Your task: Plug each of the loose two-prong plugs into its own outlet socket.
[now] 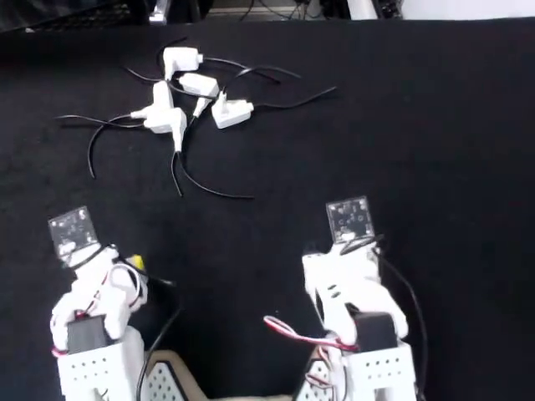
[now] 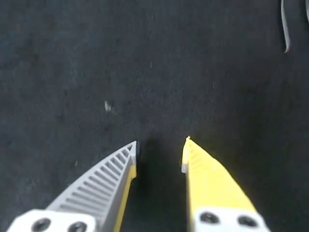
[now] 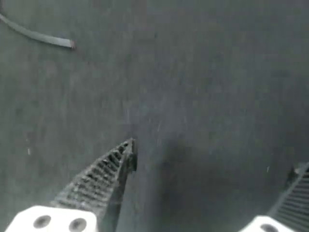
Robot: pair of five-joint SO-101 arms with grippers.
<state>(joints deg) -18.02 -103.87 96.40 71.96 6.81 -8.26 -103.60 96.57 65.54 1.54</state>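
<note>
Several white plug and socket pieces with thin black cables lie bunched at the far left of the black table: one (image 1: 181,59) farthest back, one (image 1: 199,84) beneath it, one (image 1: 231,111) to the right, and a joined pair (image 1: 164,117) on the left. I cannot tell plugs from sockets here. My left gripper (image 2: 161,141) hangs open over bare cloth, with a grey and a yellow finger and nothing between them. My right gripper (image 3: 215,157) is wide open over bare cloth, also holding nothing. Both arms (image 1: 92,276) (image 1: 351,267) sit at the near edge, well short of the pieces.
Loose black cable ends trail from the bunch toward the near side; one end (image 2: 285,29) lies ahead of the left gripper and another (image 3: 38,36) ahead of the right. The black cloth (image 1: 418,150) stretches bare across the middle and right.
</note>
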